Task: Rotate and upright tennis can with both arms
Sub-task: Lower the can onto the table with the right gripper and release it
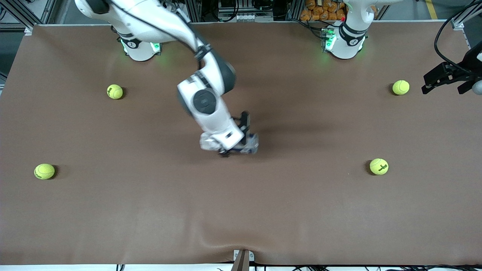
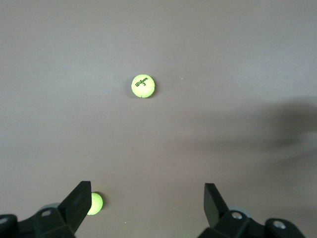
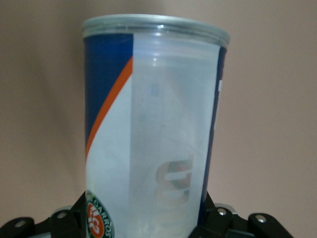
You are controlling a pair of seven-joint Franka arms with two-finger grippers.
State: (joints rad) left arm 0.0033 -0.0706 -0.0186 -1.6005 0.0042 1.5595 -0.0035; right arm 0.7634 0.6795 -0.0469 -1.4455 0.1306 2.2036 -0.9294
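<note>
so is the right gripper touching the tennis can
Yes: in the right wrist view the tennis can sits between the right gripper fingers, held above the table.

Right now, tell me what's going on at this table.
The right gripper is above the middle of the table with the tennis can between its fingers. It holds the can, which is on its side, not upright yet. The left gripper waits, open and empty, above the left arm's end of the table, beside one tennis ball. Three more tennis balls lie scattered on the brown table.
</note>
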